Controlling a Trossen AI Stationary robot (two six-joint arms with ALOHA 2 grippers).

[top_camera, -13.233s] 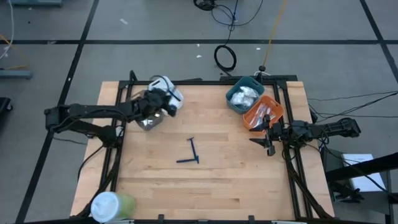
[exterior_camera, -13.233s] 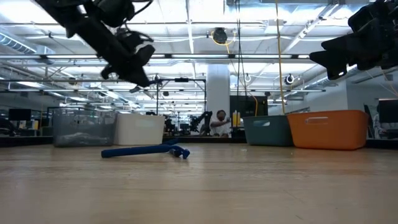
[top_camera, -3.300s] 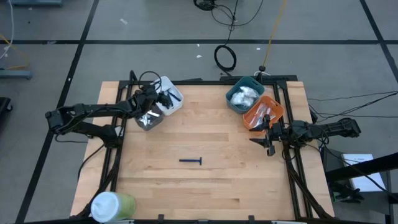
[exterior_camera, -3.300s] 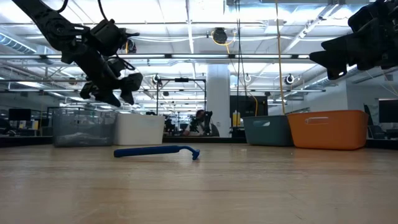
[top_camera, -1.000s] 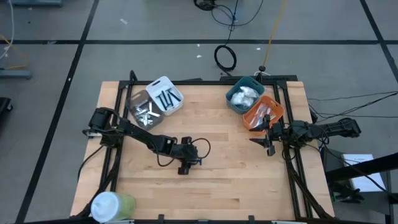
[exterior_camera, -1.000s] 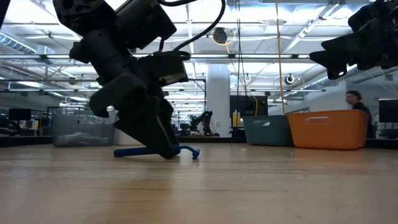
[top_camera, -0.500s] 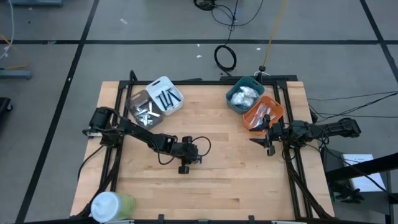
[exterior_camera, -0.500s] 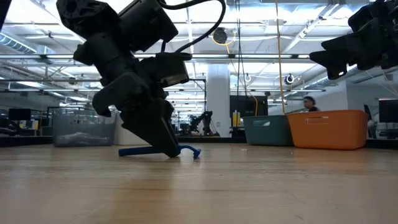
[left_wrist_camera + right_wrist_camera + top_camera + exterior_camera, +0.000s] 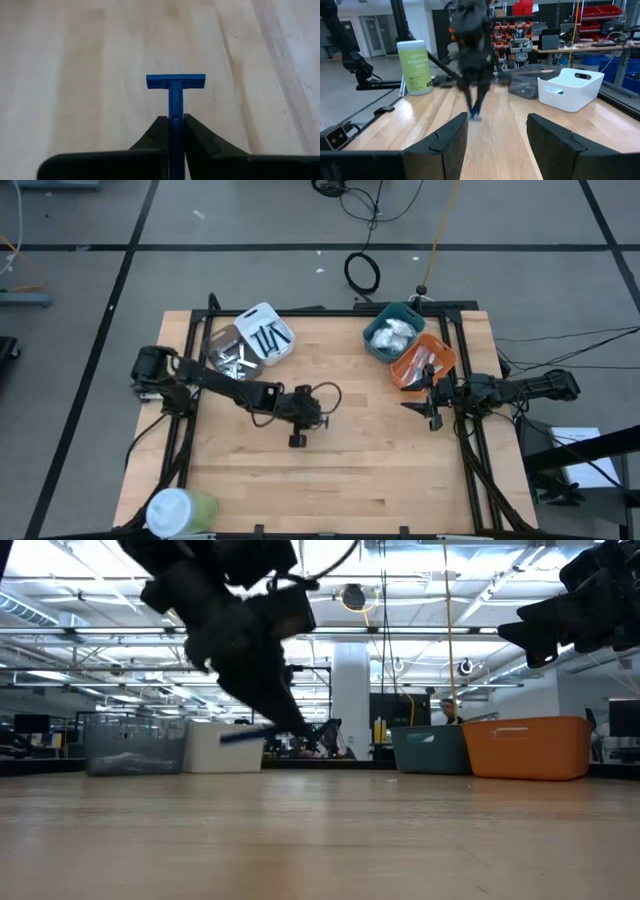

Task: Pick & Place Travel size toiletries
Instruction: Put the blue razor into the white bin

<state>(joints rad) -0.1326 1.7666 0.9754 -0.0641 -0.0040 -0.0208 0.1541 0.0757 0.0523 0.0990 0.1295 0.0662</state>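
At the table's middle: the action sits here, between the bins on the left and those on the right.
Left bins: the clear bin point(image 9: 228, 361) and the white bin point(image 9: 266, 335) stand at the far left corner of the table point(image 9: 400, 470); the white bin holds dark blue sticks, the clear one silvery pieces.
Left gripper: the left gripper point(image 9: 299, 420) is clamped on the blue razor point(image 9: 175, 95), its 2 fingers point(image 9: 197, 137) pinching the handle so the T-shaped head pokes out in front.
What changed: 1 second ago the razor lay flat on the wood with the gripper spread wide around it; half a second ago the fingers were closing with the razor on the table; now the grip is made and the razor is off the table.
Where the razor is: in the low view the blue razor point(image 9: 240, 737) hangs in the air under the raised arm, with bare wood beneath it.
Meaning for the task: the pick looks done; what is left is the carry, and I judge the white bin the likely goal, since it holds items of the same blue.
Right bins: the teal bin point(image 9: 392, 330) and the orange bin point(image 9: 424, 361) stand at the far right.
Right gripper: the right gripper point(image 9: 497, 137) waits spread apart and empty at the right edge, just near of the orange bin.
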